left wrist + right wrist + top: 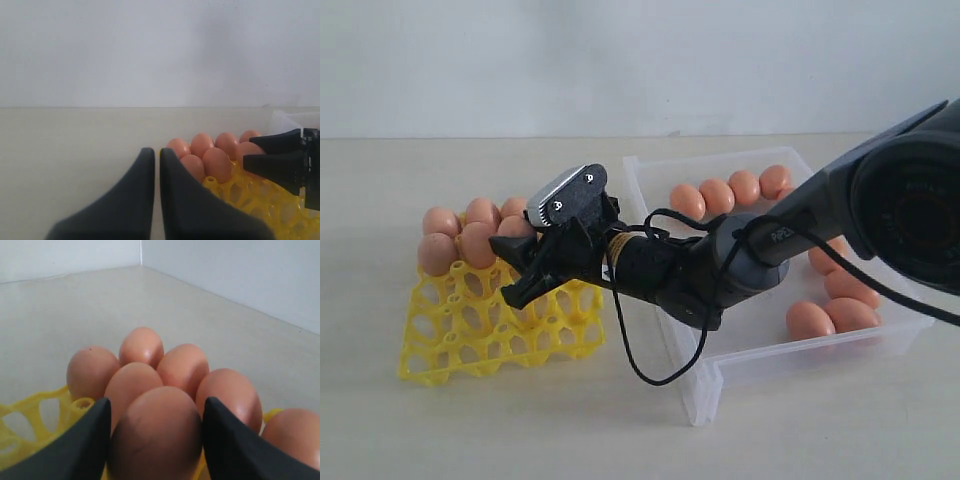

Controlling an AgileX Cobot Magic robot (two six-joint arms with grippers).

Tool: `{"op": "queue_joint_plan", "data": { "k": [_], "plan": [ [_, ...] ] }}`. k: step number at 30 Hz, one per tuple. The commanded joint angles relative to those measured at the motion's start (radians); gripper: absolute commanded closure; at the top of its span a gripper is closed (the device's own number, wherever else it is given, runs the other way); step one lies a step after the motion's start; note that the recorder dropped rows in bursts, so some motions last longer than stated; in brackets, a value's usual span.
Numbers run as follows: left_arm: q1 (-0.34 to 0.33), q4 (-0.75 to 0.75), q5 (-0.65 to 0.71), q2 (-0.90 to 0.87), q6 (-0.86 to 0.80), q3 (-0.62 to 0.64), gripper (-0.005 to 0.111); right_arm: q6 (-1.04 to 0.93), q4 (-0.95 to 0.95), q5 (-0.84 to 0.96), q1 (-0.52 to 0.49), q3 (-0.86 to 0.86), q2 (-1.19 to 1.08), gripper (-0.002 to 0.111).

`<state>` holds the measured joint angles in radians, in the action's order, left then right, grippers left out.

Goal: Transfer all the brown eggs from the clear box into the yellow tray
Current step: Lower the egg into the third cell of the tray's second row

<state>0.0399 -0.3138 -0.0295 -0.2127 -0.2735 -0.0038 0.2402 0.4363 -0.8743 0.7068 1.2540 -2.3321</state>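
My right gripper (156,402) is shut on a brown egg (156,437), one finger on each side of it. In the exterior view this gripper (505,272) reaches across over the back right part of the yellow tray (470,335); the held egg is mostly hidden there. Several brown eggs (477,243) sit in the tray's back cells, also seen just beyond the held egg (142,346). More brown eggs (717,195) lie in the clear box (760,365) along its back and right side. My left gripper (156,152) is shut and empty, well above the table.
The right arm and its black cable (650,370) cross over the box's left wall. The right gripper's dark fingers (280,160) show in the left wrist view above the tray. Bare beige tabletop (470,430) lies in front of and left of the tray.
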Motion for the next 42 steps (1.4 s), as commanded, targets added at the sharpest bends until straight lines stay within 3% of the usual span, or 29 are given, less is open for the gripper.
{"op": "queue_joint_plan", "data": {
  "k": [1, 11, 16, 18, 24, 26, 42],
  "plan": [
    [0.005, -0.005, -0.013, -0.003, -0.005, 0.004, 0.103, -0.011, 0.007, -0.005, 0.0, 0.005, 0.007, 0.108],
    [0.005, -0.005, -0.013, -0.003, -0.005, 0.004, 0.103, 0.053, 0.026, 0.214, 0.002, 0.088, 0.007, 0.108],
    [0.005, -0.005, -0.013, -0.003, -0.005, 0.004, 0.103, 0.074, 0.056, 0.232, 0.002, 0.088, 0.007, 0.107],
    [0.005, -0.005, -0.013, -0.003, -0.005, 0.004, 0.103, 0.074, 0.066, 0.224, 0.002, 0.088, 0.007, 0.099],
    [0.005, -0.005, -0.013, -0.003, -0.005, 0.004, 0.103, 0.072, 0.069, 0.222, 0.002, 0.088, 0.007, 0.055],
    [0.005, -0.005, -0.013, -0.003, -0.005, 0.004, 0.103, 0.072, 0.069, 0.222, 0.002, 0.088, 0.007, 0.048],
    [0.005, -0.005, -0.013, -0.003, -0.005, 0.004, 0.103, 0.038, 0.056, 0.161, 0.002, 0.088, 0.011, 0.047]
  ]
}}
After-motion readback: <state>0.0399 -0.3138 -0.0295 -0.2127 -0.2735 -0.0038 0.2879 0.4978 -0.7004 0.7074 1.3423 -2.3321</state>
